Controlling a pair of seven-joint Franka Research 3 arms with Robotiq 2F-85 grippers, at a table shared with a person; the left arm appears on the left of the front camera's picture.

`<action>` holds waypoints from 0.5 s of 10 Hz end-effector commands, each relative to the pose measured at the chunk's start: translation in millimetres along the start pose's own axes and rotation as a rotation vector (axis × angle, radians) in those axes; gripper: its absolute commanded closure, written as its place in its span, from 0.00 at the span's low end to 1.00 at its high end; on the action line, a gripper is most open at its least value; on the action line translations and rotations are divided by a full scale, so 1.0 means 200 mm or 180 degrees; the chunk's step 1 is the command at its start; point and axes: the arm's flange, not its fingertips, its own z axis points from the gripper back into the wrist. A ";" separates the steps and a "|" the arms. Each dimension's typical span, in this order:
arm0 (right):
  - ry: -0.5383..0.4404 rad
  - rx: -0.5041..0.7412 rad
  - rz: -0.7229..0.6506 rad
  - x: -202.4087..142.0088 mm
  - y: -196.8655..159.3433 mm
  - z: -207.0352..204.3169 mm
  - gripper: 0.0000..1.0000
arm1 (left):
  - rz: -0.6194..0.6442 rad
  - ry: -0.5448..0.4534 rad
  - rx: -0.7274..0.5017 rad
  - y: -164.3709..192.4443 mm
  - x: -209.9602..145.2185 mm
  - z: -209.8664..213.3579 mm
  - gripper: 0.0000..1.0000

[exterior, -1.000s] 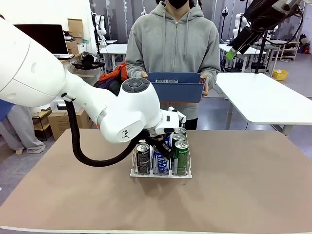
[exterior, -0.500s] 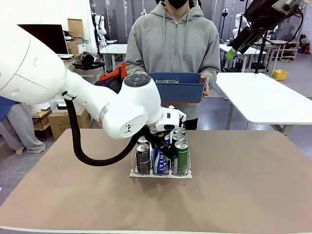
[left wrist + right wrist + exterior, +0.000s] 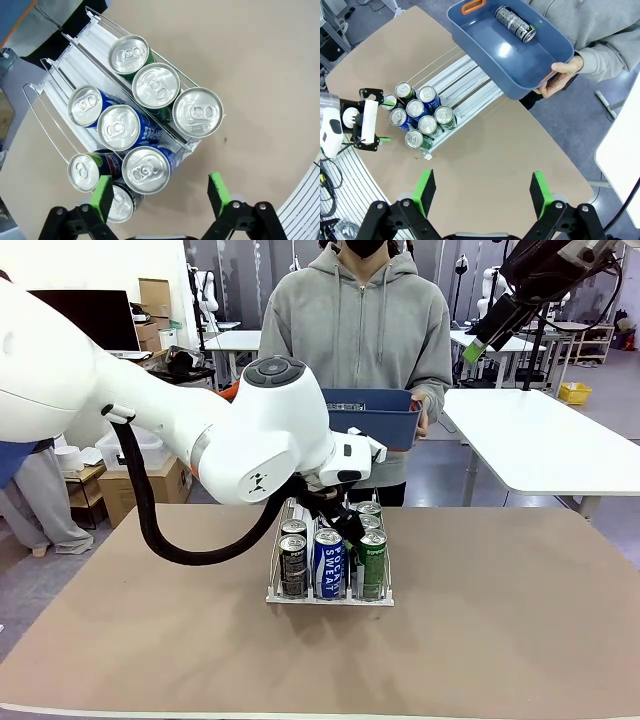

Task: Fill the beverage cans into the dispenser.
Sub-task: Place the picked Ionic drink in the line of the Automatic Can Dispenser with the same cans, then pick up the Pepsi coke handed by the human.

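Observation:
The white wire dispenser [image 3: 330, 597] stands mid-table with several cans in its three lanes: a black can [image 3: 293, 562], a blue-and-white can [image 3: 329, 562] and a green can [image 3: 372, 560] at the front. My left gripper [image 3: 340, 527] hangs open just above them. In the left wrist view, the left gripper [image 3: 160, 195] stands open above the front blue-and-white can [image 3: 145, 170], apart from it. High above the table, my right gripper [image 3: 482, 192] is open and holds nothing. The dispenser [image 3: 470, 80] lies far below it.
A person at the far edge holds a blue bin [image 3: 370, 420] with both hands. In the bin [image 3: 520, 55] lies one dark can [image 3: 515, 23]. The far halves of the dispenser lanes [image 3: 90, 40] are bare. Brown tabletop [image 3: 500, 620] stretches around the rack.
My left gripper opened and let go of the front blue-and-white can in the middle lane. It then rose a little above the cans. The right arm stayed still.

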 end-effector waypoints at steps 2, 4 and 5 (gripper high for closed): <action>0.0001 0.0000 -0.0003 -0.01 0.00 0.00 0.00 | -0.0001 0.0060 -0.0021 0.03 -0.01 -0.09 0.00; 0.0001 0.0000 -0.0003 -0.01 0.00 0.00 0.00 | -0.0001 0.0060 -0.0021 0.03 -0.01 -0.09 0.00; 0.0001 0.0000 -0.0003 -0.01 0.00 0.00 0.00 | -0.0001 0.0060 -0.0021 0.03 -0.01 -0.09 0.00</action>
